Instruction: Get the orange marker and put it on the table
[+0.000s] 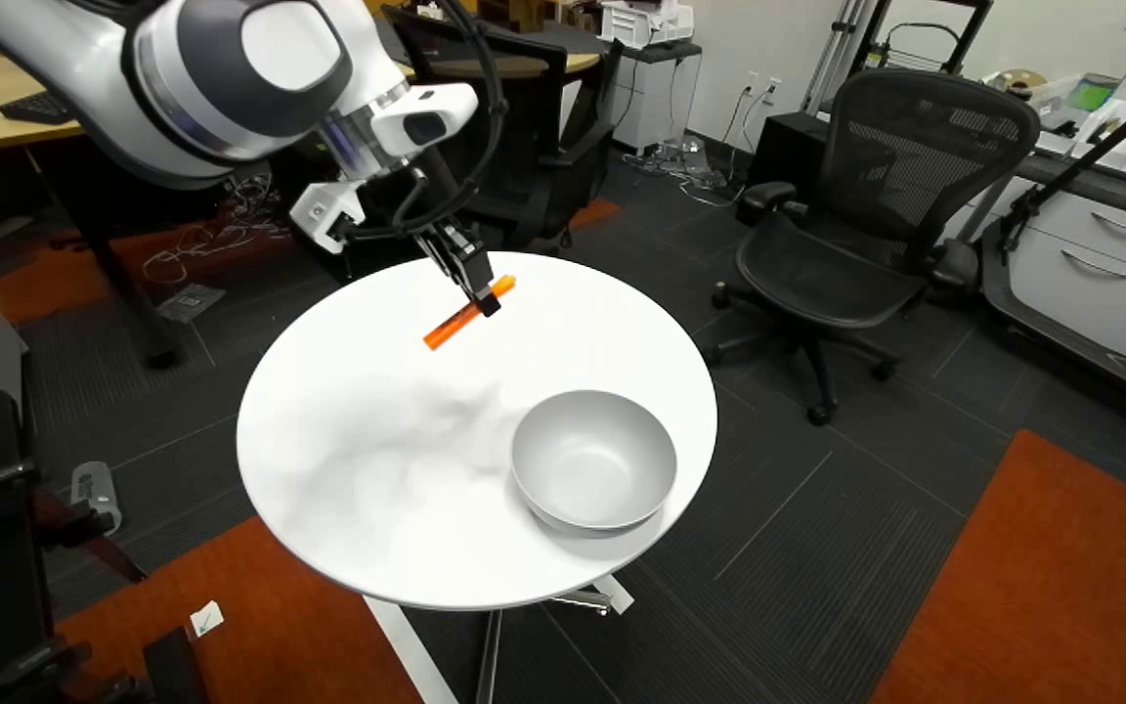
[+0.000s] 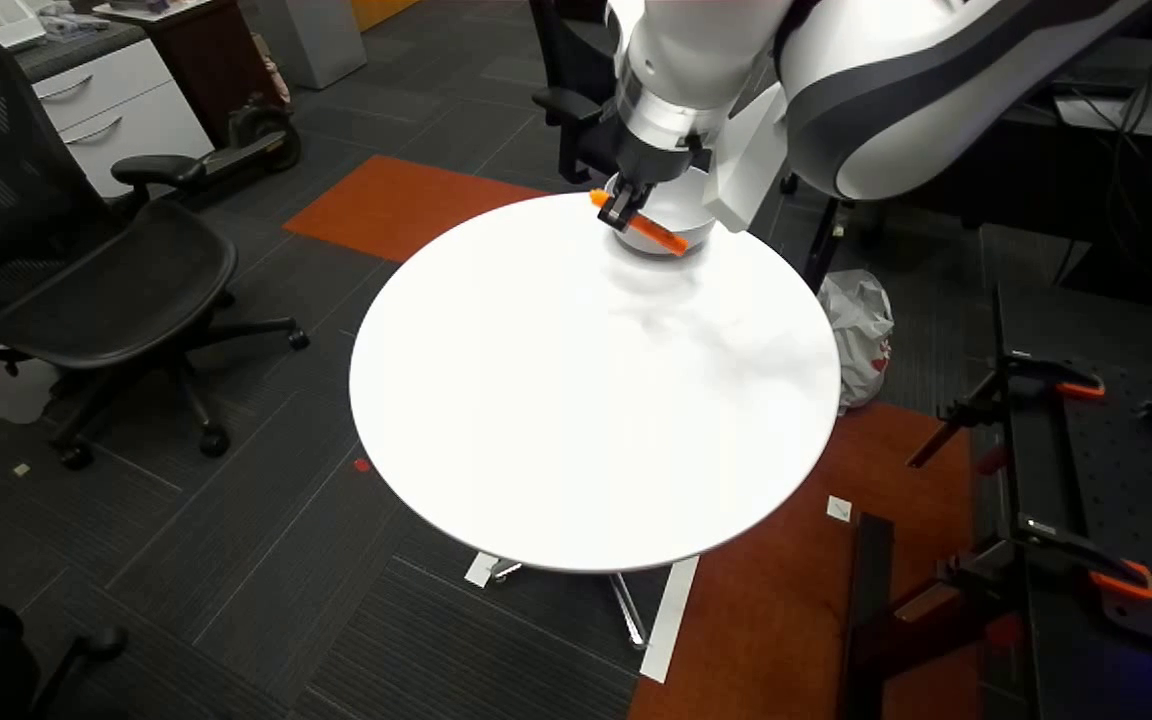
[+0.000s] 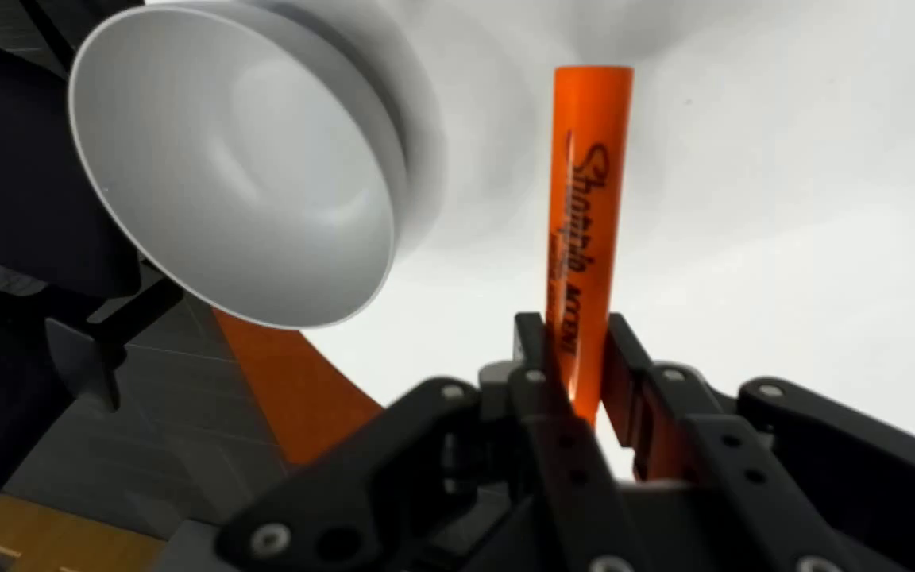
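"Sharpie ACCENT" on orange marker (image 3: 588,214)

Sharpie Accent marker (image 3: 588,214) is bright orange with black lettering. Gripper (image 3: 577,342): black. Robot arm (image 1: 221,83): white with dark grey sections. Round table (image 1: 583,332): plain white top. Bowl (image 1: 592,460): uniform light grey. Mesh office chair (image 1: 871,196), right in an exterior view: black. Carpet (image 1: 788,548) shows charcoal with fine pale lines; rust-orange areas (image 1: 1052,587) lie near left and near right there.

Table (image 1: 338,352): showing a round white top, catching soft grey shadows (image 1: 358,460).
Grey bowl (image 1: 592,460): resting upright on the table, sitting near its edge.
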Robot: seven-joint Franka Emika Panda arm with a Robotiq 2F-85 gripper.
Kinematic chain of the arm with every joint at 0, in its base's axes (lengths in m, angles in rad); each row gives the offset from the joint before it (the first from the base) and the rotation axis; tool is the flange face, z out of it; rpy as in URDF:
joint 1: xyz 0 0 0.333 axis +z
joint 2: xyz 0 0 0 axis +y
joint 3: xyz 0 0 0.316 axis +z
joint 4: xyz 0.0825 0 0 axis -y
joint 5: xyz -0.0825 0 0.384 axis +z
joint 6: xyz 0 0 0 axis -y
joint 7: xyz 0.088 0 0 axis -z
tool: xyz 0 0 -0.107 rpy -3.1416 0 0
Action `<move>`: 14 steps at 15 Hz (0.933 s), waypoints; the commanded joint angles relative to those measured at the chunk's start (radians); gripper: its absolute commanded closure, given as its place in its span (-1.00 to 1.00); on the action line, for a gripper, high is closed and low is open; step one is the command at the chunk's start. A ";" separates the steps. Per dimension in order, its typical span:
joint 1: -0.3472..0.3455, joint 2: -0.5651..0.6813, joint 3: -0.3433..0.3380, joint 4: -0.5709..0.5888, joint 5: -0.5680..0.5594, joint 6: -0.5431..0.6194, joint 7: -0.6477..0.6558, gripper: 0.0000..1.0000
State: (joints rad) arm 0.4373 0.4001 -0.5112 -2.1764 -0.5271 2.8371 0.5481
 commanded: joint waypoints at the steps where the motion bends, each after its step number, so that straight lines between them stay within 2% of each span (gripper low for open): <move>1: -0.090 -0.062 0.142 -0.049 0.042 -0.079 -0.118 0.90; 4: -0.184 -0.052 0.269 -0.040 0.119 -0.132 -0.254 0.90; 7: -0.268 -0.028 0.361 -0.014 0.192 -0.193 -0.400 0.90; 10: -0.320 0.006 0.404 0.016 0.210 -0.244 -0.508 0.90; 14: -0.366 0.049 0.427 0.040 0.197 -0.246 -0.620 0.90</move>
State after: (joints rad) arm 0.1126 0.4149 -0.1139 -2.1758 -0.3363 2.6196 0.0089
